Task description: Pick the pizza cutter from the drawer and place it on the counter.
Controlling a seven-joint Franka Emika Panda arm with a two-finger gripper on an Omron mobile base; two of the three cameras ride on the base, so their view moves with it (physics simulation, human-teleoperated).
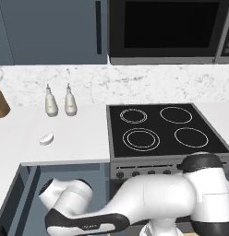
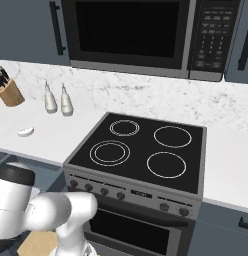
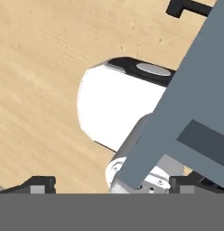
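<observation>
The drawer (image 1: 25, 184) stands pulled out below the counter (image 1: 79, 133), a slate-blue box with a dark inside. My arm (image 1: 84, 223) bends down over it at the lower left, and the hand drops below the picture's edge. In the hand view my gripper (image 3: 114, 186) is open, its fingertips (image 3: 39, 185) far apart at the bottom corners and holding nothing. A slate-blue panel (image 3: 195, 103) with a black handle (image 3: 179, 6) crosses the right side of that view. The pizza cutter is out of view.
Two white pointed bottles (image 1: 51, 102) (image 1: 70, 101) and a small white oval lump (image 1: 46, 138) sit on the counter. A knife block (image 2: 10, 90) stands at far left. The black stove (image 1: 165, 129) is to the right, under a microwave (image 2: 131, 35). Wooden floor (image 3: 37, 67) lies below the hand.
</observation>
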